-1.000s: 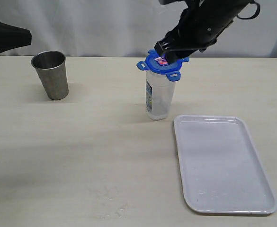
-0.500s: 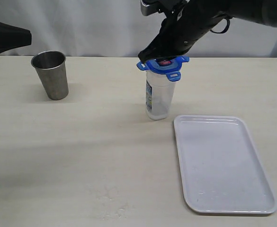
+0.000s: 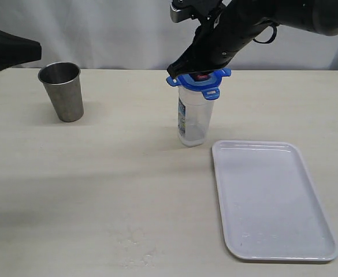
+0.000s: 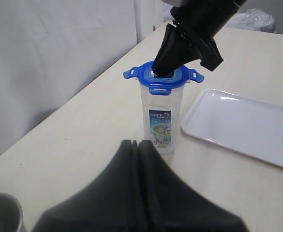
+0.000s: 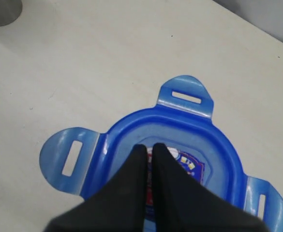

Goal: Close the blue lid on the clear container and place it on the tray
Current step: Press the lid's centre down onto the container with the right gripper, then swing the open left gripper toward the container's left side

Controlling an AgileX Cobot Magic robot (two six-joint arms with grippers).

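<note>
The right gripper (image 5: 150,150), its fingers pressed together, bears down on the blue lid (image 3: 199,79) atop the clear container (image 3: 194,118), which stands on the tabletop (image 3: 117,190) beside the tray (image 3: 273,199). The left gripper (image 4: 137,144) hangs apart with its fingers pressed together.

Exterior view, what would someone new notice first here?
The blue lid on the clear container at mid-table, with the right claw shut and pressing down on it. Then the empty white tray just to its right and nearer the camera, and the steel cup standing apart on the far left.
</note>
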